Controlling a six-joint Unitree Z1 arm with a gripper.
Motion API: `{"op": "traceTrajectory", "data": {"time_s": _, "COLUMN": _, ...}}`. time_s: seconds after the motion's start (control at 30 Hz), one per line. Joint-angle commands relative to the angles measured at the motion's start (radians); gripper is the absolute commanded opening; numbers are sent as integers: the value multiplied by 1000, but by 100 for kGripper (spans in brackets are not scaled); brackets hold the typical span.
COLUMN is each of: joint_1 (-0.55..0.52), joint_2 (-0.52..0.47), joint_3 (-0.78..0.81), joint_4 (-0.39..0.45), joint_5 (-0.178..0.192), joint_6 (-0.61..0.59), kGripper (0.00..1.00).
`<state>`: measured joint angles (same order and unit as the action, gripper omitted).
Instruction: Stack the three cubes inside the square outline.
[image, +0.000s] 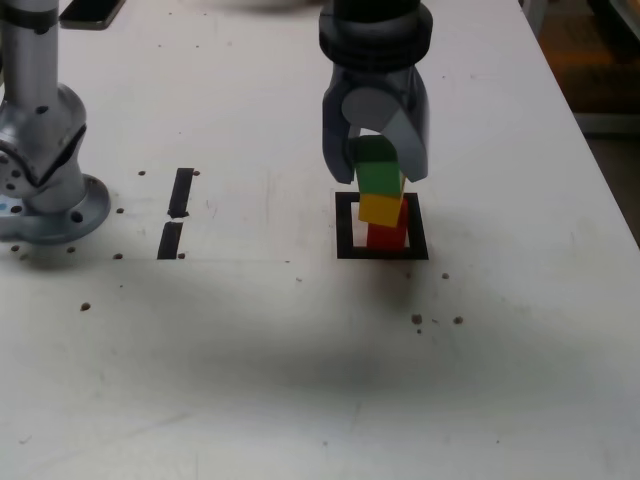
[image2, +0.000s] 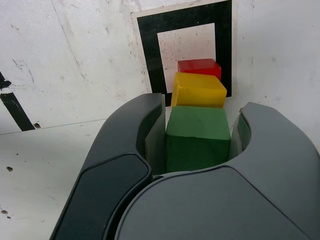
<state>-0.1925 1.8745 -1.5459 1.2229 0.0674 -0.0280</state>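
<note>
Closest to my wrist camera, the claw has its two dark fingers on either side of the green cube, and from what I see it is clamped on that block. I count three cubes, one of each colour: the green one on top, the yellow cube directly beneath it, and the red cube at the bottom on the worktop. In the exterior view they form a single column, green touching yellow and yellow touching red, though the tiers look slightly offset from one another rather than flush. I see one square outline, a black tape frame around a white centre, and the red cube stands inside it, towards the exterior view's right side of the frame, close to the tape edge there. I also count two short black bars of tape lying end to end, well apart from the square on the exterior view's left. Further to that side, one grey arm base is mounted on the worktop. The worktop itself is white, scuffed, and dotted with small dark holes and specks. At the exterior view's right edge the worktop ends, with something orange blurred beyond it that I cannot identify.
</note>
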Motion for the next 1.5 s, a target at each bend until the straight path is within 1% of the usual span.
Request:
{"op": "traceTrajectory", "data": {"time_s": 0.0, "joint_1": -2, "joint_2": 4, "joint_3": 0, "joint_4": -1, "joint_5": 3, "joint_6": -1, "kGripper": 32}}
{"op": "traceTrajectory", "data": {"time_s": 0.13, "joint_1": -2, "joint_2": 7, "joint_3": -2, "joint_4": -2, "joint_5": 5, "joint_6": -1, "kGripper": 37}}
{"op": "traceTrajectory", "data": {"time_s": 0.23, "joint_1": -2, "joint_2": 8, "joint_3": -3, "joint_4": -6, "joint_5": 6, "joint_6": -1, "kGripper": 44}}
{"op": "traceTrajectory", "data": {"time_s": 0.47, "joint_1": -2, "joint_2": 10, "joint_3": 11, "joint_4": -41, "joint_5": -4, "joint_6": -1, "kGripper": 66}}
{"op": "traceTrajectory", "data": {"time_s": 0.67, "joint_1": -2, "joint_2": 9, "joint_3": 24, "joint_4": -50, "joint_5": -4, "joint_6": -1, "kGripper": 79}}
{"op": "traceTrajectory", "data": {"time_s": 0.83, "joint_1": -2, "joint_2": 6, "joint_3": 22, "joint_4": -51, "joint_5": 4, "joint_6": -1, "kGripper": 84}}
{"op": "traceTrajectory", "data": {"time_s": 0.93, "joint_1": -2, "joint_2": -7, "joint_3": 14, "joint_4": -49, "joint_5": 22, "joint_6": -1, "kGripper": 89}}
{"op": "traceTrajectory", "data": {"time_s": 1.03, "joint_1": -2, "joint_2": -38, "joint_3": 3, "joint_4": -45, "joint_5": 56, "joint_6": -1, "kGripper": 92}}
{"op": "traceTrajectory", "data": {"time_s": 1.17, "joint_1": 3, "joint_2": -109, "joint_3": 3, "joint_4": -19, "joint_5": 114, "joint_6": -1, "kGripper": 95}}
{"op": "traceTrajectory", "data": {"time_s": 1.23, "joint_1": 14, "joint_2": -143, "joint_3": 18, "joint_4": 4, "joint_5": 129, "joint_6": -1, "kGripper": 96}}
{"op": "traceTrajectory", "data": {"time_s": 1.33, "joint_1": 45, "joint_2": -188, "joint_3": 67, "joint_4": 34, "joint_5": 129, "joint_6": -1, "kGripper": 98}}
{"op": "traceTrajectory", "data": {"time_s": 1.47, "joint_1": 95, "joint_2": -235, "joint_3": 168, "joint_4": 50, "joint_5": 104, "joint_6": 0, "kGripper": 98}}
